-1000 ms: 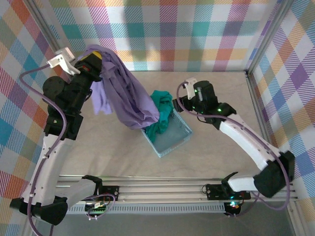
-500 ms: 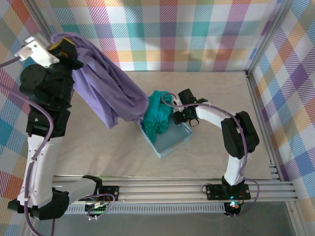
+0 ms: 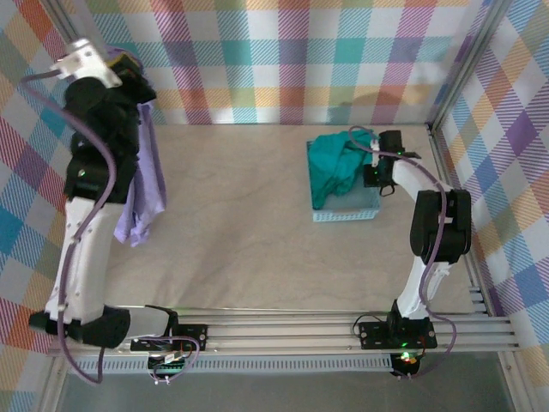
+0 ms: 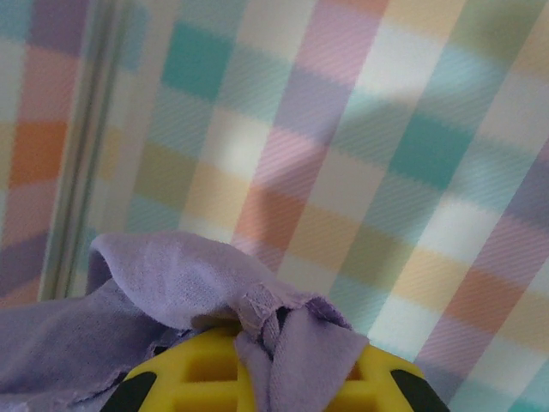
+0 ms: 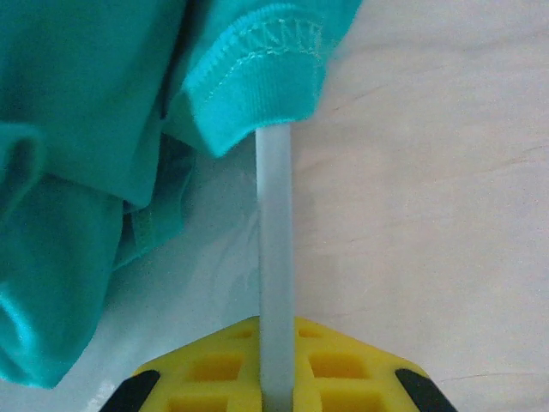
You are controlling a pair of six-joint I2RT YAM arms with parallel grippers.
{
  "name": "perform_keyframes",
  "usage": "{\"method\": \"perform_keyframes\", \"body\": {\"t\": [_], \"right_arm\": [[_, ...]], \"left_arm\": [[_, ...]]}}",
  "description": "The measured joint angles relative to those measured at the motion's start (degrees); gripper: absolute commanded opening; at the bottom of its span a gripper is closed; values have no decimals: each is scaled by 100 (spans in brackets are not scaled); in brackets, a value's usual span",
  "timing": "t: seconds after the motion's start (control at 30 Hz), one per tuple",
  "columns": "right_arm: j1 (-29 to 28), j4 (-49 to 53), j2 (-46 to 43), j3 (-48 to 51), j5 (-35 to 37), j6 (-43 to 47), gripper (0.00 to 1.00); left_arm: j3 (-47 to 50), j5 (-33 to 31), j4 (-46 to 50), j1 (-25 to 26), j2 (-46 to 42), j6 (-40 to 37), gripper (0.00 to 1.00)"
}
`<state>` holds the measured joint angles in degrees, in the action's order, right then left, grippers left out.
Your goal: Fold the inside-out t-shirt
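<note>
High at the far left, my left gripper (image 3: 127, 64) is shut on the inside-out t-shirt (image 3: 144, 202), which hangs down beside the arm as a lavender strip clear of the table. In the left wrist view a bunched seam of the t-shirt (image 4: 206, 292) is pinched between the yellow jaws of my left gripper (image 4: 274, 365), in front of the plaid wall. My right gripper (image 3: 375, 176) is shut on the right rim of the light blue basket (image 3: 343, 215). In the right wrist view that thin rim (image 5: 274, 223) runs straight between the jaws of my right gripper (image 5: 276, 348).
A teal-green garment (image 3: 333, 163) is heaped in the basket and spills over its far left corner; its cuff (image 5: 257, 60) lies over the rim. The basket stands at the back right of the wooden table (image 3: 240, 232). Plaid walls enclose the table.
My right gripper has closed on the basket's rim and dragged the basket from the centre to the back right. My left arm swung the t-shirt up and left, out of the basket.
</note>
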<state>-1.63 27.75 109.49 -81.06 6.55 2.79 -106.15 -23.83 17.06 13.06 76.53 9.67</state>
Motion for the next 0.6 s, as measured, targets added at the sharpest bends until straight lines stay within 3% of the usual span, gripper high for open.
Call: {"method": "perform_keyframes", "body": {"t": [0.43, 0.6], "right_arm": [[962, 385, 859, -1314, 1150, 1237, 10], [1126, 153, 929, -1473, 1963, 1606, 44]], "left_arm": [[876, 1198, 393, 28, 640, 555, 0], [931, 1449, 361, 153, 656, 605, 0]]}}
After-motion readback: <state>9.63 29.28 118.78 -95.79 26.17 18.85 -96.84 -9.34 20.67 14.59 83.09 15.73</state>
